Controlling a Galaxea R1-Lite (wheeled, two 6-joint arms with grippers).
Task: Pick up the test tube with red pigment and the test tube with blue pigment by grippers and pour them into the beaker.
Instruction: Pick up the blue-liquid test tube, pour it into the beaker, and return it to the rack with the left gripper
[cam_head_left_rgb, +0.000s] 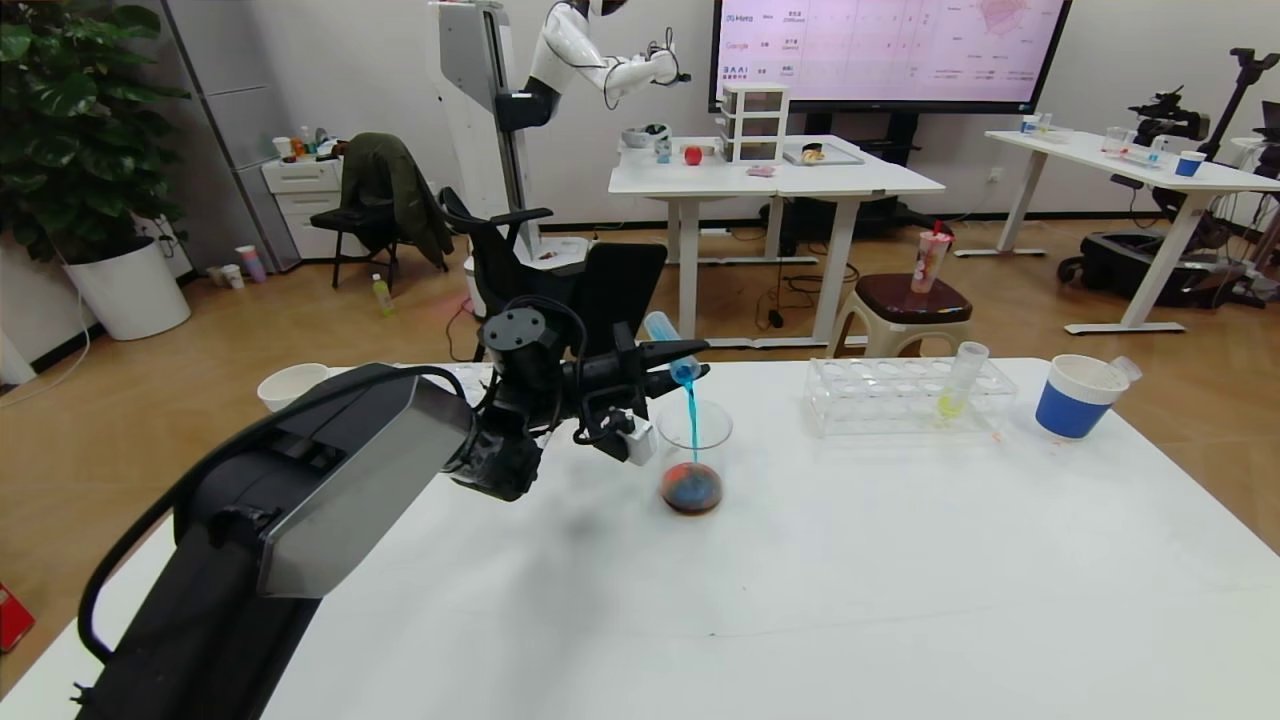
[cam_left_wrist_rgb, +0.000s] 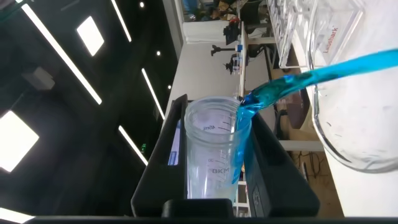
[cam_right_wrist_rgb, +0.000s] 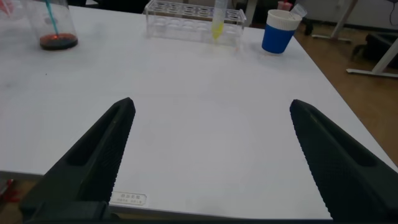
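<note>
The white, matte worktop (cam_head_left_rgb: 900, 560) carries the clear glass beaker (cam_head_left_rgb: 693, 460), already holding red liquid. The left end effector (cam_head_left_rgb: 668, 362), pinching the slim plastic blue tube (cam_head_left_rgb: 672, 348), holds it tilted over the rim; the stream should stay centred. The right end effector (cam_right_wrist_rgb: 208, 155) hovers spread, idle.

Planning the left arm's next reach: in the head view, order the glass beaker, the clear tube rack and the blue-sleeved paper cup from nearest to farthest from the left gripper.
1. Clear glass beaker, directly below the left gripper.
2. Clear plastic tube rack, toward the robot's right.
3. White paper cup with blue sleeve, beyond the rack, near the table's right edge.
</note>
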